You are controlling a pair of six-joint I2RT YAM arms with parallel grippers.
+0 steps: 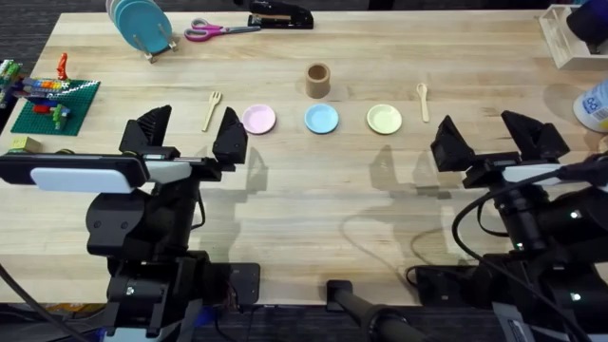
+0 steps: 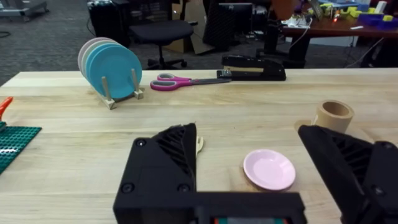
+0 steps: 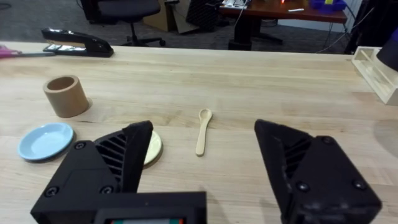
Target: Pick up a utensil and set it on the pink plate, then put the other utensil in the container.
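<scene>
Overhead. Pale wooden worktop [image 1: 313, 190]. Three small plates in one row: pink plate [image 1: 258, 119], blue plate [image 1: 321, 118], yellow-green plate [image 1: 384, 118]. One brown container [image 1: 317, 80] stands upright just beyond the row, behind the blue plate. Two wooden utensils: one fork [image 1: 211, 109] lying flat just beside the pink plate on its outer side, one spoon [image 1: 423, 100] lying flat just beside the yellow-green plate on its outer side. Neither touches a plate. Left claw [image 1: 190, 133] hovers near the fork and pink plate, fingers spread, nothing between them. Right claw [image 1: 494, 141] sits near the spoon, fingers likewise spread and empty. Far edge: one rack of teal plates [image 1: 142, 24], one pair of pink-handled scissors [image 1: 218, 29], one black stapler [image 1: 280, 15]. One green brick baseplate [image 1: 52, 103] with toy pieces at the left edge.

Left wrist. Left claw [image 2: 255, 180] wide apart, holding nothing. Pink plate [image 2: 268, 169] lies between the fingers' lines; fork [image 2: 199, 143] tip peeks past one finger. Container [image 2: 334, 116] farther off. Rack [image 2: 111, 65], scissors [image 2: 180, 81], stapler [image 2: 252, 67] beyond.

Right wrist. Right claw [image 3: 202, 174] wide apart, empty. Spoon [image 3: 203, 130] lies between the fingers, bowl away from the camera. Yellow-green plate [image 3: 153, 148] partly hidden by one finger; blue plate [image 3: 45, 140] and container [image 3: 65, 95] off to the side; stapler [image 3: 76, 42] at the far edge.
</scene>
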